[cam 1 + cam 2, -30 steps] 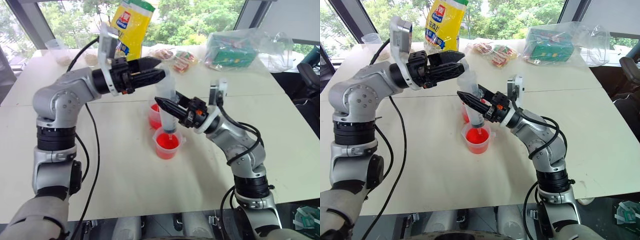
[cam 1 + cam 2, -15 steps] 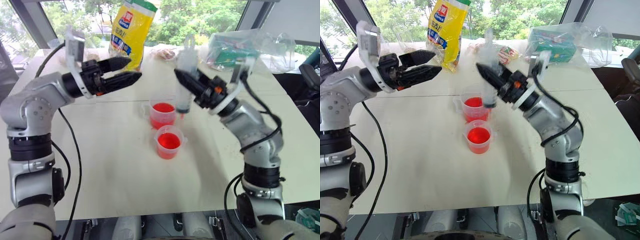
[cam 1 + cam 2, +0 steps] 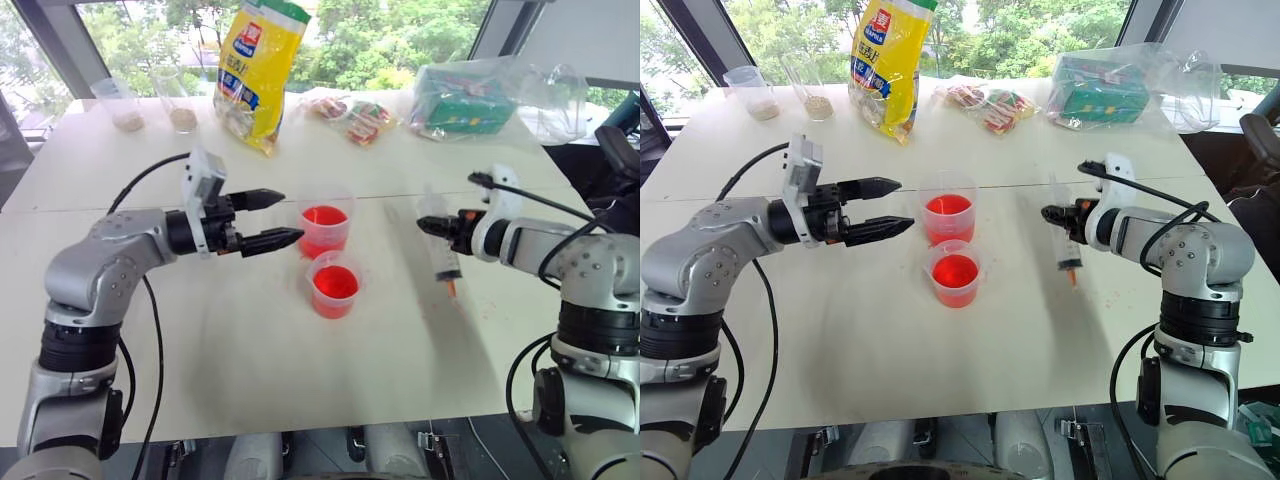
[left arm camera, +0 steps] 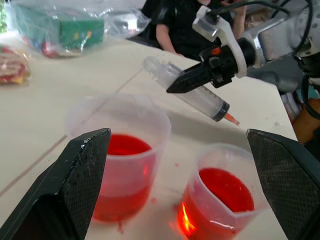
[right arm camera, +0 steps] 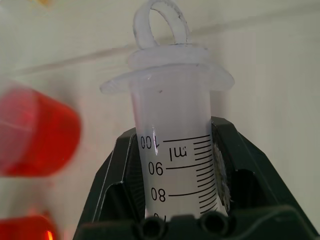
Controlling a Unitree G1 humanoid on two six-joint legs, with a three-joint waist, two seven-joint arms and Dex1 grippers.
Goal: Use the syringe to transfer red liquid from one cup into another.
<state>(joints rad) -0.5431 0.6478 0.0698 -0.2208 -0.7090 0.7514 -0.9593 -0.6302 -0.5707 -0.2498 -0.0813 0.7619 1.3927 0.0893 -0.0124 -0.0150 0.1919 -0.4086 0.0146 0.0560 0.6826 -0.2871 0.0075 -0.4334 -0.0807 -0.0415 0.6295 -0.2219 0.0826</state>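
Note:
Two clear cups stand mid-table, a far cup (image 3: 326, 228) and a near cup (image 3: 335, 287), each holding red liquid (image 4: 218, 183). My right gripper (image 3: 432, 225) is shut on the barrel of the syringe (image 3: 441, 251). It holds the syringe to the right of the cups, above the table, with the reddish tip pointing down. The syringe barrel (image 5: 175, 150) looks clear, with its plunger pushed in. My left gripper (image 3: 283, 218) is level and open, just left of the far cup and not touching it. The left wrist view has both cups between its fingers (image 4: 75, 185).
At the back of the table stand a yellow bag (image 3: 260, 70), two clear cups of beige powder (image 3: 120, 105), snack packets (image 3: 350, 112) and a plastic bag with a green box (image 3: 470, 95). A person in dark clothes (image 4: 180, 25) sits beyond the table's right side.
My right gripper has swung the syringe from over the cups to their right and lowered it. My left gripper has come down beside the far cup, its fingers spread wider.

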